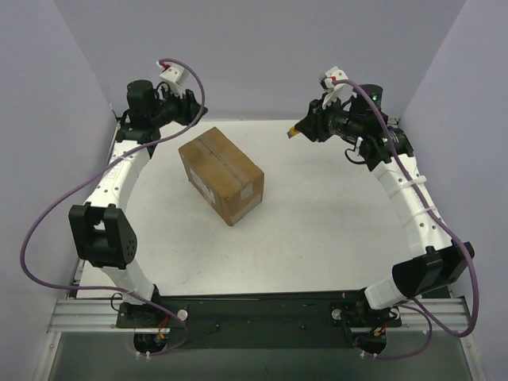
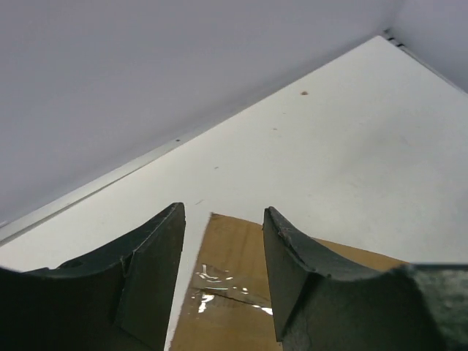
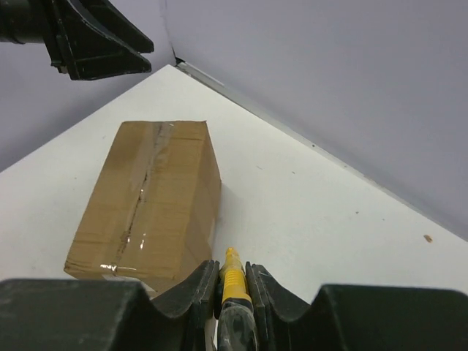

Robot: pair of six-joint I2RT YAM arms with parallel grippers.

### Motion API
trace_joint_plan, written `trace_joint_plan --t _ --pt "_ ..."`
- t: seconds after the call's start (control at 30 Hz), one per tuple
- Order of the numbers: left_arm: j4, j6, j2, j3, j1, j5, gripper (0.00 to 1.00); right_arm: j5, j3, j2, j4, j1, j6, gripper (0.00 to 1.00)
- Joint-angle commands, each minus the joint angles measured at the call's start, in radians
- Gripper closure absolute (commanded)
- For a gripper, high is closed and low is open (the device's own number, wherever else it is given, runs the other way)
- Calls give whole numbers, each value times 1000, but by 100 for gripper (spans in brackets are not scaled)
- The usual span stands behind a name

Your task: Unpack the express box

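Brown cardboard box [image 1: 222,176] sits closed on the white table [image 1: 317,230], skewed so its long axis runs diagonally. I see a clear tape [image 3: 142,197] seam running the length of its top, shiny in the right wrist view. A white label [image 1: 208,193] shows on the near-left side of the box.

Left gripper [image 1: 193,105] hangs in the air beyond the box's far-left end, not touching it. In its own wrist view the fingers [image 2: 157,270] are spread, with nothing between them. Below the gap I see a corner of the box top and a glossy stretch of tape.

Right gripper [image 1: 300,129] is up off the table, far-right of the box and well apart from it. Its jaws are pressed onto a yellow knife [image 3: 232,281]. The knife's tip sticks out past the fingertips and points toward the box. From overhead the knife [image 1: 294,132] shows as a small yellow bit at the gripper's end. I cannot tell whether a blade is out.

Flaps on the box are down, and the seam looks unbroken in the right wrist view.
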Motion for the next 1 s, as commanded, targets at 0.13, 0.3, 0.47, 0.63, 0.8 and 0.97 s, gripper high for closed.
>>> trace_joint_plan --t 0.13,0.3,0.47,0.63,0.8,0.97 --pt "72 -170 130 -3 135 218 43 0 77 15 -174 -38 -56 100" --pt "200 -293 136 -98 143 326 36 4 9 -26 -191 -40 -65 100" --pt "267 -353 124 -200 152 374 34 61 -26 -45 -190 -40 -38 100" --pt "357 -437 81 -304 152 415 34 129 -47 -45 -160 -37 25 100" --pt "461 -530 18 -428 143 435 34 87 -34 -34 -162 -37 21 100" --pt "515 -592 -57 -514 91 431 33 71 -21 -25 -162 -38 38 100"
